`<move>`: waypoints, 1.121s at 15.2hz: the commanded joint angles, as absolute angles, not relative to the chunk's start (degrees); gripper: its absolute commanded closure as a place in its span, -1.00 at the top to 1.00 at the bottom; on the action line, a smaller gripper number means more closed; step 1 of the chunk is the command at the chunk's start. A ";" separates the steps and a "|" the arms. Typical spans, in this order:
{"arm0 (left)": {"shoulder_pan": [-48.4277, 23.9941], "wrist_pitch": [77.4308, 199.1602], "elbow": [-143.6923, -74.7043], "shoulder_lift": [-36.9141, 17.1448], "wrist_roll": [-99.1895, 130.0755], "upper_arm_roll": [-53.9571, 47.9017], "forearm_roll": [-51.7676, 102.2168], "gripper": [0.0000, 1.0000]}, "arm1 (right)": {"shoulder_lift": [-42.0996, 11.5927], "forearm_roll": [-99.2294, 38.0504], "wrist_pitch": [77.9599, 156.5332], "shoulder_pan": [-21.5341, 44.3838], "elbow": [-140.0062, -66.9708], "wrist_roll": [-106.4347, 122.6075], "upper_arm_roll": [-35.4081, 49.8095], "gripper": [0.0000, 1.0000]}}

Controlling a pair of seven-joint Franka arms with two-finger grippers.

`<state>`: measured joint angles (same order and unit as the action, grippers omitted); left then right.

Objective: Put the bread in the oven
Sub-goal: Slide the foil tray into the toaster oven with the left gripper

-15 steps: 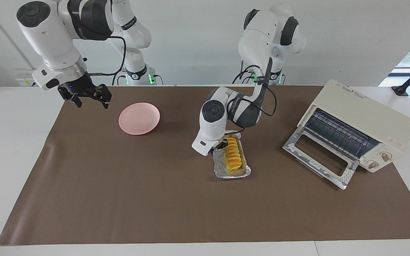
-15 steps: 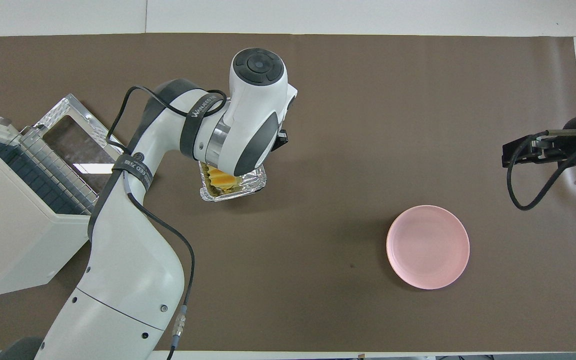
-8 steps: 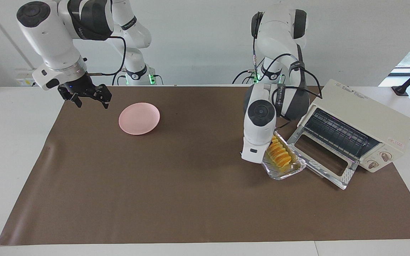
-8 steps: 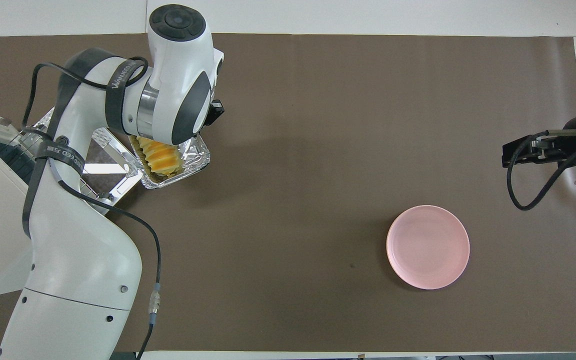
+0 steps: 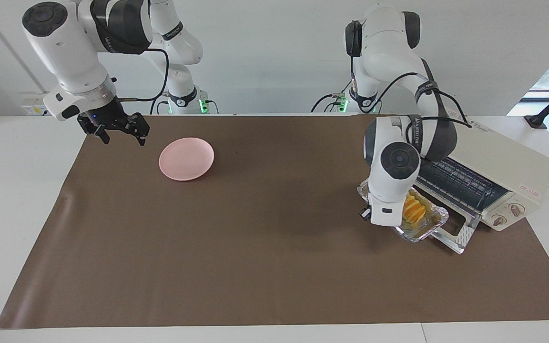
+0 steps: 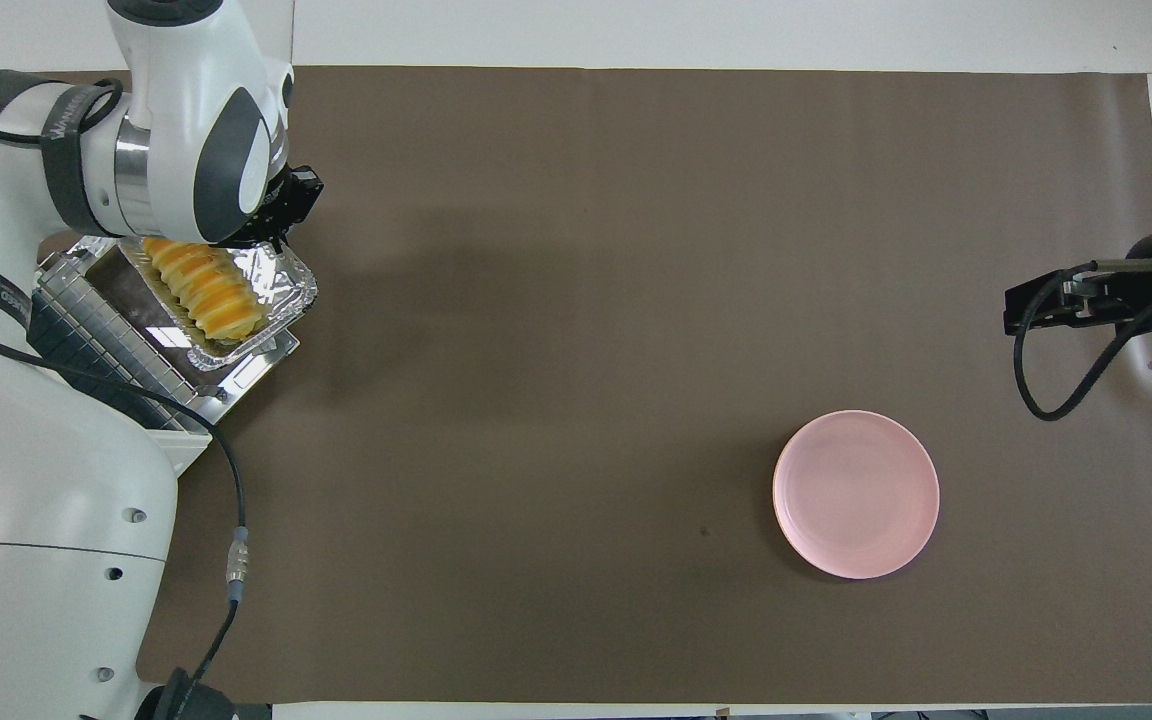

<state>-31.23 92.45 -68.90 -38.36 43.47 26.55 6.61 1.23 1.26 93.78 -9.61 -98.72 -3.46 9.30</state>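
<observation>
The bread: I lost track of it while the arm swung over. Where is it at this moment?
The bread lies in the foil tray, which the left tool carries over the open door of the oven, at the left arm's end of the table.

**Left arm** (image 6: 36, 480): extended from its base toward 10 o'clock of the table in the overhead view. The elbow is raised and the forearm is folded down. The wrist (image 5: 393, 164) points steeply downward. The left gripper (image 6: 286, 205) is raised off the table, its fingers hidden under the wrist housing. It carries the foil tray (image 6: 288, 288) by the rim.

**Right arm** (image 5: 72, 52): waiting. The right gripper (image 5: 118, 129) hangs at 3 o'clock of the table in the overhead view. It points downward, with its fingers (image 5: 104, 135) spread apart and nothing between them.
</observation>
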 commanded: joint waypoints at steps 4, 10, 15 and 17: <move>-25.76 90.70 -67.41 -39.55 45.53 26.37 8.52 -1.00 | 2.37 1.76 93.34 -10.20 -99.76 -2.37 9.76 1.00; -21.54 87.90 -67.32 -39.46 41.15 26.19 10.37 -1.00 | 2.37 1.76 93.34 -10.20 -99.67 -2.37 9.76 1.00; -21.09 86.57 -67.59 -39.11 37.53 26.46 9.32 -1.00 | 2.37 1.76 93.34 -10.20 -99.67 -2.37 9.76 1.00; -21.09 85.79 -68.38 -38.85 37.62 26.46 9.32 -1.00 | 2.37 1.76 93.34 -10.20 -99.75 -2.37 9.76 1.00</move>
